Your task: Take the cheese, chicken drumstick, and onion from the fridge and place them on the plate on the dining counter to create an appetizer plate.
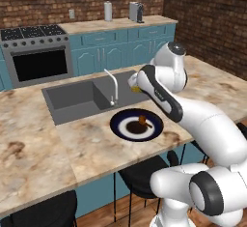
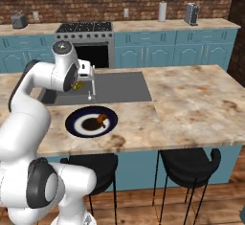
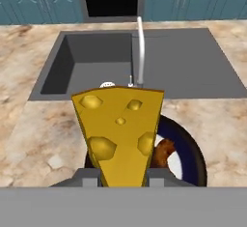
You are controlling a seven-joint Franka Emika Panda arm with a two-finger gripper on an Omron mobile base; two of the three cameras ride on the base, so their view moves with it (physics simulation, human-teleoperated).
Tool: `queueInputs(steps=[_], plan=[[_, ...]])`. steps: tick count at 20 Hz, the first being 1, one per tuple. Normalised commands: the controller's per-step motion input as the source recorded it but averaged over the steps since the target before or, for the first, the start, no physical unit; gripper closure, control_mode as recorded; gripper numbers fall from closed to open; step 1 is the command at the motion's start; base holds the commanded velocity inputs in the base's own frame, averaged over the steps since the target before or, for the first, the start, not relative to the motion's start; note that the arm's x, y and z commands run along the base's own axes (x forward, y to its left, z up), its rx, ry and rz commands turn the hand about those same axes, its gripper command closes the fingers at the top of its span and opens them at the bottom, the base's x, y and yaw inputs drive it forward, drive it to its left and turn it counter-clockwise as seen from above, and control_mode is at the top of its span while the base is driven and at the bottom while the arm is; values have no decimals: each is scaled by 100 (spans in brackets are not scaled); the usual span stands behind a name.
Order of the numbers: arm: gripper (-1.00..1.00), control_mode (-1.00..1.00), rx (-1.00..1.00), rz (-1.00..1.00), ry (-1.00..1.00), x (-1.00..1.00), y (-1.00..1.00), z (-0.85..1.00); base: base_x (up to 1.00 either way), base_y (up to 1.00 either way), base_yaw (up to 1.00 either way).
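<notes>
My gripper [image 3: 123, 178] is shut on the cheese [image 3: 120, 129], a yellow wedge with holes held by its narrow end. It hangs well above the dark-blue plate [image 1: 123, 129] on the dining counter [image 1: 29, 144]. The brown chicken drumstick [image 1: 143, 120] lies just right of the plate's centre. In the right base view, the cheese [image 2: 79, 85] peeks from under the hand, above and left of the plate [image 2: 72, 123] and drumstick [image 2: 98, 120]. In the hand view, the drumstick [image 3: 164, 153] and the plate [image 3: 195, 156] show behind the wedge. The onion and the fridge are out of view.
A grey inset sink [image 1: 72, 100] with a thin white faucet [image 1: 113, 86] lies just behind the plate. Black stools [image 2: 189, 164] stand under the counter's near edge. The oven [image 1: 38, 62] and teal cabinets line the brick wall behind.
</notes>
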Motion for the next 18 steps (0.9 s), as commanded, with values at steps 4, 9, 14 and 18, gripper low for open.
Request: queueInputs(steps=[4, 9, 14, 18], plan=[[100, -100, 0, 0, 0, 0, -1, -73, 0, 0, 0], [100, -100, 0, 0, 2, 0, -4, -64, 0, 0, 0], [100, -100, 0, 0, 12, 7, -9, -39, 0, 0, 0], [100, -100, 0, 0, 19, 18, -9, -28, 0, 0, 0]])
